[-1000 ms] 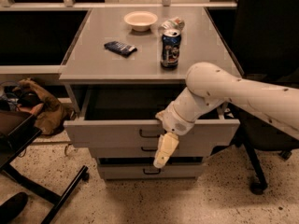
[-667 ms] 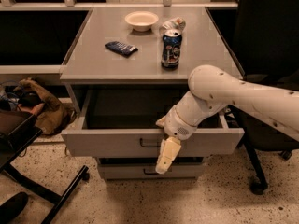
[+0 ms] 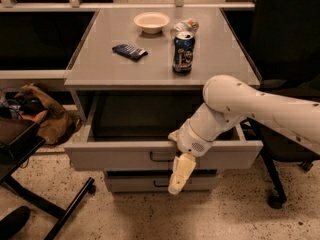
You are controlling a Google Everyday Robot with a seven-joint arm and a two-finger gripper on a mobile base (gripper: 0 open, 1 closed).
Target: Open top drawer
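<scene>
We've pulled the drawer (image 3: 115, 156) further out vs 1 s ago, so task's approx done; gripper (image 3: 181, 166) at drawer front, just beside handle (image 3: 161, 157), can't tell if open/closed

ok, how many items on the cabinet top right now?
4: white bowl at the back, crumpled packet right of it, soda can in front of that, dark packet left of the can. The gripper hangs before the open top drawer.
</scene>
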